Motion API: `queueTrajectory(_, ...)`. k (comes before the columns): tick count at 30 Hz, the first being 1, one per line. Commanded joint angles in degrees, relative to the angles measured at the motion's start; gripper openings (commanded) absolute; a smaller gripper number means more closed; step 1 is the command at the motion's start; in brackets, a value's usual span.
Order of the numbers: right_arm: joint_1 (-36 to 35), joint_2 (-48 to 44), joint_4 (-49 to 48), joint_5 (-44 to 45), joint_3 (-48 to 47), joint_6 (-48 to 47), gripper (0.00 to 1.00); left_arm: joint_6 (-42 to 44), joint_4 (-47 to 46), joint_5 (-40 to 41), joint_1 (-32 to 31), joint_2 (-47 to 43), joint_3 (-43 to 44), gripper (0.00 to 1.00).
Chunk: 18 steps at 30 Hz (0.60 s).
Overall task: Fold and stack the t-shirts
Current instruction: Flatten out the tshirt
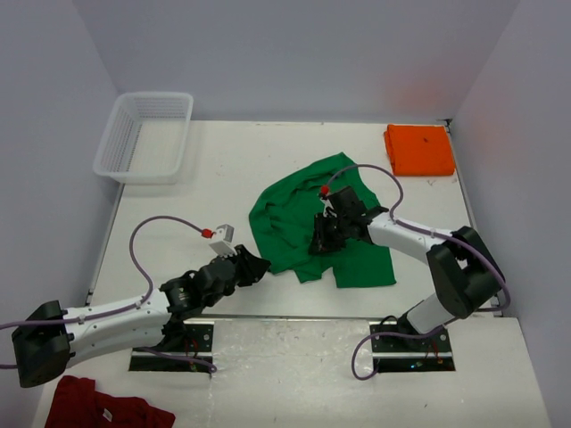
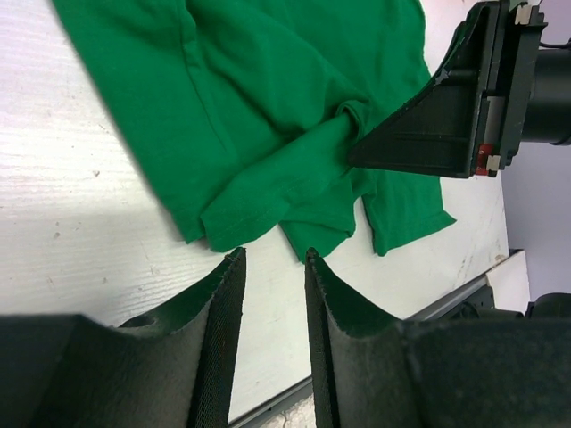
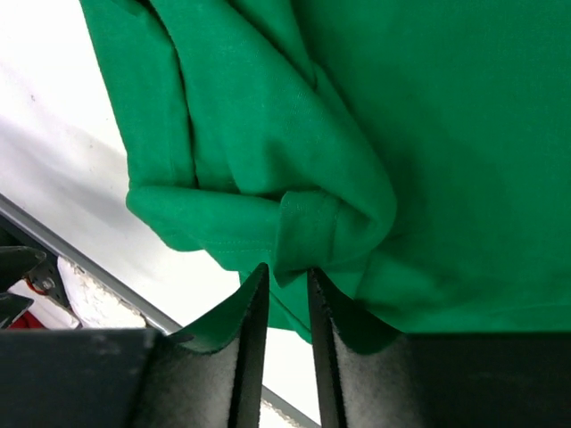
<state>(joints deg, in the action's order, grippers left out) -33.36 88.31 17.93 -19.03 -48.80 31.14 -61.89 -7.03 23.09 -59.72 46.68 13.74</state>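
Green t-shirt [image 1: 303, 223] crumpled at bench [image 1: 214, 178] centre; orange t-shirt [image 1: 419, 149] folded at far right corner.
Right gripper [image 1: 323, 239] is clenched on a bunched fold of the green t-shirt. Left gripper [image 1: 254, 265] sits just left of the shirt's near edge, jaws slightly parted, grasping nothing.

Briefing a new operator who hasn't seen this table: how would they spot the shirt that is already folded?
Look to the table's far right corner, opposite the white basket. The orange shirt lies there as a neat flat rectangle, unlike the crumpled green shirt mid-table.
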Motion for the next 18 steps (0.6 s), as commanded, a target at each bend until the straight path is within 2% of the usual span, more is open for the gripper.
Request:
queueTrajectory(1,-0.3,0.6,-1.9,0.5,-2.6,0.7,0.24,1.2,2.4,2.2,-0.3,-0.9,2.2,0.34)
queueTrajectory(7,-0.4,2.0,-0.7,3.6,-4.6,-0.1,0.00,2.6,4.4,1.8,-0.3,-0.4,2.9,0.35)
queueTrajectory(13,-0.4,-0.4,3.1,3.8,-9.8,-2.3,0.00,4.7,5.7,-0.9,-0.4,4.8,5.4,0.35)
queueTrajectory(18,-0.4,1.0,5.7,3.1,-15.2,-2.7,0.00,7.0,1.8,-4.6,-0.5,8.9,6.1,0.45)
